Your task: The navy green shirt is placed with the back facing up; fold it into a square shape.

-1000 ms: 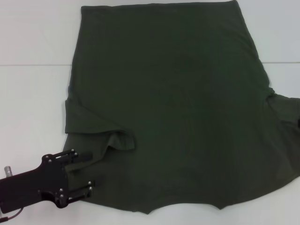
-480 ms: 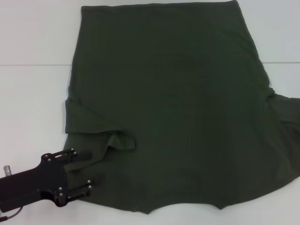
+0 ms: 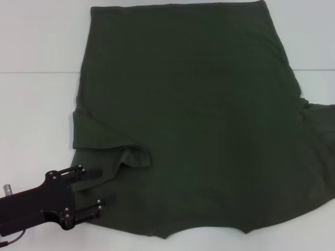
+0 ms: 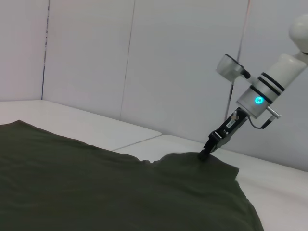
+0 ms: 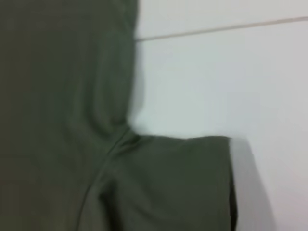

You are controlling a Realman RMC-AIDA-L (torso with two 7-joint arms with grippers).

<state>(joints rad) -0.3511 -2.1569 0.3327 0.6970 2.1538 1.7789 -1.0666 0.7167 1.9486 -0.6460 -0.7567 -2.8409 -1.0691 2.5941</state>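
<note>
— What is the setting?

— A white bench (image 3: 36, 104) with one thin seam line running across it, and pale wall panels (image 4: 168, 72) behind it in the left wrist view.

— Where is the left claw (image 3: 96, 187)?

— In the head view it sits at about 7 o'clock, low over the bench. Its two dark fingers (image 3: 94, 172) stand spread apart, released, with their tips lying over the near-left edge of the navy green shirt (image 3: 199, 120). No cloth is pinched between them.

— And just beyond those tips?

— Toward 1 o'clock from the claw, the shirt's left sleeve (image 3: 102, 138) is folded inward onto the body, with a small rumpled curl (image 3: 137, 156) of fabric at its inner end.

— How does the shirt lie overall?

— Spread flat and plain side up, it fills the middle of the bench from 12 o'clock down to 6 o'clock. The straight hem lies at the far side, and the notched neckline edge (image 3: 167, 236) lies nearest the robot. The right sleeve (image 3: 319, 136) fans out toward 3 o'clock and runs off the edge of view.

— The right claw (image 4: 204, 155)?

— It is outside the head view. The left wrist view shows it far off, its tip down on the raised far edge of the shirt, below a white arm with a blue light. It is clenched.

— And the right wrist view?

— Only a sleeve (image 5: 183, 183) lifted off the white bench beside the shirt's body.
</note>
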